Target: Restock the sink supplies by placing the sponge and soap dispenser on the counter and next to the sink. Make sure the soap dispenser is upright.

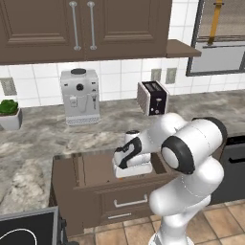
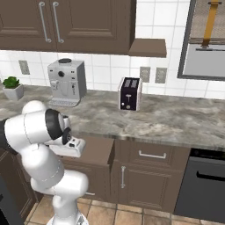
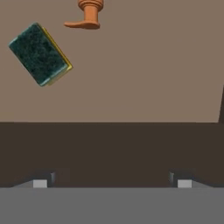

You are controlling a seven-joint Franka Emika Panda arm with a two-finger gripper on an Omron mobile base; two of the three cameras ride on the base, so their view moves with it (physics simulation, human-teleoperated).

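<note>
Sponge (image 3: 40, 54) and soap pump (image 3: 89, 16) lie apart in the open drawer (image 1: 91, 170), under the counter (image 1: 43, 136) with its coffee maker (image 1: 80, 95) and toaster (image 1: 152, 98). I hang over the drawer, my gripper (image 3: 112, 183) wide open, holding nothing.

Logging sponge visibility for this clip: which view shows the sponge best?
The hand view: the sponge lies flat on the drawer floor, green top and yellow edge clear. In both base views the arm and drawer front hide it.
</note>
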